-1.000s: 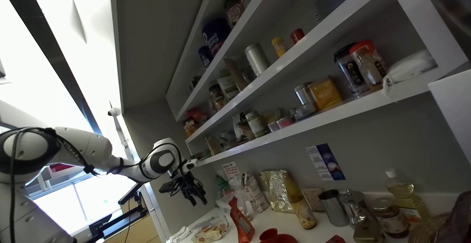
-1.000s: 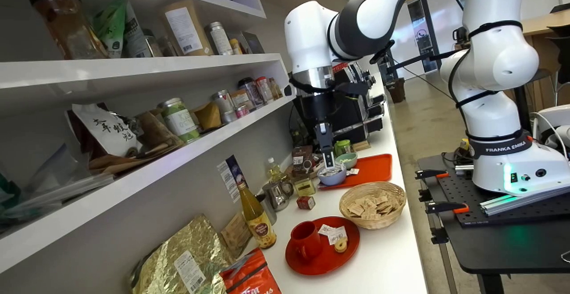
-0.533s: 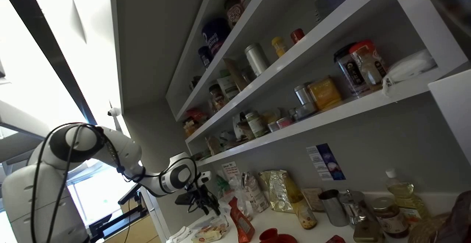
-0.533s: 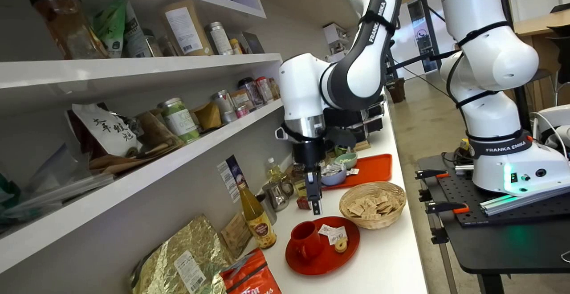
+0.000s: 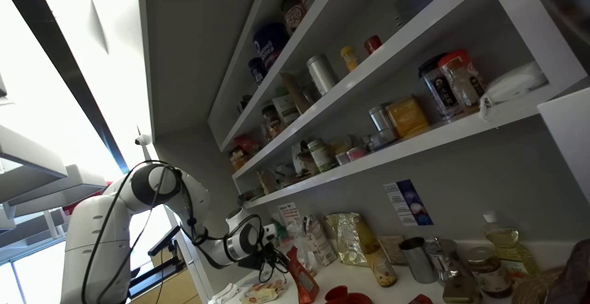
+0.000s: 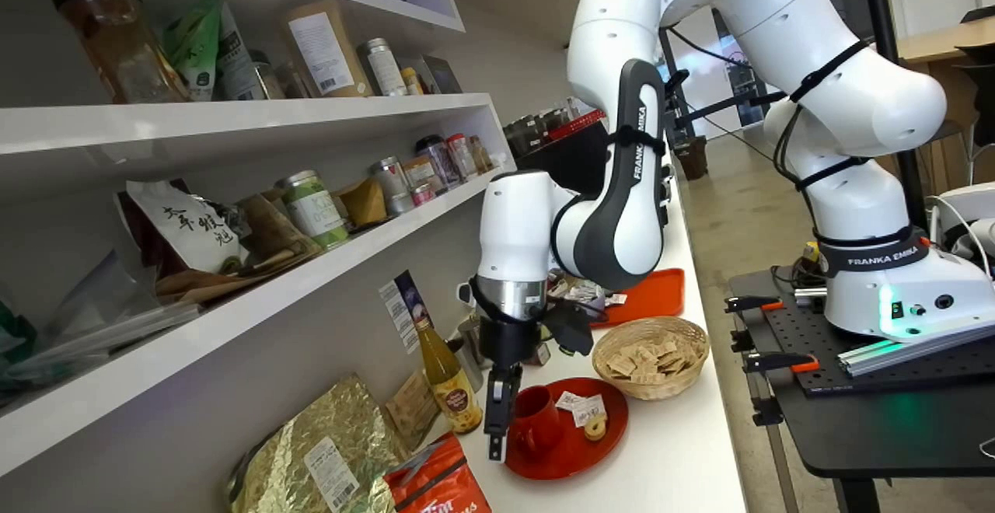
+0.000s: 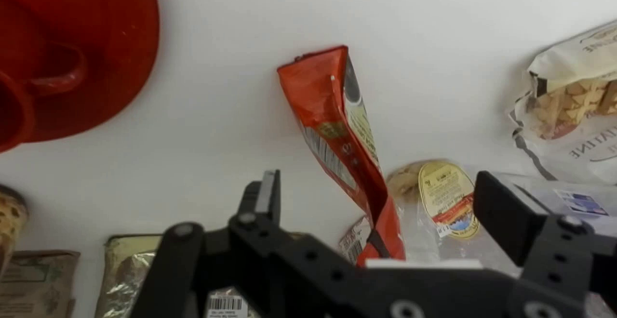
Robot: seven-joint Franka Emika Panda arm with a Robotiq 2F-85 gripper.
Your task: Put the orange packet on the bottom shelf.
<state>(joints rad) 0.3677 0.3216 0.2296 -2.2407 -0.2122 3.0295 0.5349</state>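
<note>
The orange packet [image 5: 302,278] stands upright on the white counter in an exterior view. Its top part also shows at the lower edge of an exterior view [image 6: 441,480]. In the wrist view the packet [image 7: 332,130] is seen from above, its folded top running down between the fingers. My gripper [image 7: 378,185] is open and empty, its fingers spread to either side of the packet's top in the picture. In an exterior view the gripper [image 6: 496,447] hangs near the packet; contact cannot be told. The bottom shelf [image 5: 368,160] runs along the wall above the counter, also [image 6: 295,285].
A red plate [image 6: 571,462] with a red mug [image 6: 535,420] stands close to the gripper. A gold foil bag [image 6: 311,451] and a bottle [image 6: 451,385] stand by the wall. Plastic bags [image 7: 453,231] lie beside the packet. Jars and bags stand on the bottom shelf.
The arm has come down from above the counter and moved along it to the packet. The gripper stays open. The packet has not visibly moved.
</note>
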